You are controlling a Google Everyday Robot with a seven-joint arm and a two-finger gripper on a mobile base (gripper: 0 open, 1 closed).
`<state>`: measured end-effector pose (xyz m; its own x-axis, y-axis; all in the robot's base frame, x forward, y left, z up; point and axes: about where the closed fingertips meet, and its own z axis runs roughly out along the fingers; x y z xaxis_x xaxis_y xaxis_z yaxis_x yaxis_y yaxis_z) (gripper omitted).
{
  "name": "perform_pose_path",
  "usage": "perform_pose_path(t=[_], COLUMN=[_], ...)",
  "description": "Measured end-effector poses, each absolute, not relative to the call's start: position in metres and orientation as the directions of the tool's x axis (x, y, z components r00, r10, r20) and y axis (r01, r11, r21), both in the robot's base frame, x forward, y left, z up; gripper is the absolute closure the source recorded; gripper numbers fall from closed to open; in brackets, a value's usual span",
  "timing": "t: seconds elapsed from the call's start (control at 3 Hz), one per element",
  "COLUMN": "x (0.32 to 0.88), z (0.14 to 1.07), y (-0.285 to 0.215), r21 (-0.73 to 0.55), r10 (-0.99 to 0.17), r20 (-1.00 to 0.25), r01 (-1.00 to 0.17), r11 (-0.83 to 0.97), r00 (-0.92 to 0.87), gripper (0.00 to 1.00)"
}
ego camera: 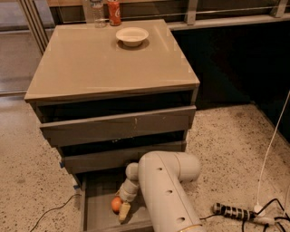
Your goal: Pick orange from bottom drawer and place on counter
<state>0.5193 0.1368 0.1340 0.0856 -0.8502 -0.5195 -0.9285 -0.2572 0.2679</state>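
You are looking at nothing readable: no text, brand, number or sign. The red can (114, 10) at the back is carrying pale marks you cannot make out. The gripper (123, 211) is sitting in the bottom drawer (96, 212), just beside the orange (116, 204).

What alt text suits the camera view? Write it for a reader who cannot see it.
The robot's white arm reaches down into the open bottom drawer of a grey cabinet, its gripper right beside a small orange on the drawer floor. On the beige counter above stand a white bowl and, at the back edge, a red can.
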Motion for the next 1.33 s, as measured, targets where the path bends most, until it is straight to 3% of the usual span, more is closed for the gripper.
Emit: perform_pose_path(t=[1.0,1.33], x=[0.5192,0.5191], z=[0.1340,0.1340], y=[0.1369,0.1369], r21=[0.268,0.268], r10=[-0.850,-0.850], r20=[-0.520,-0.520], r01=[-0.928,-0.928], r11=[-0.257,-0.257], r00=[0.086,0.086], gripper=[0.89,1.00])
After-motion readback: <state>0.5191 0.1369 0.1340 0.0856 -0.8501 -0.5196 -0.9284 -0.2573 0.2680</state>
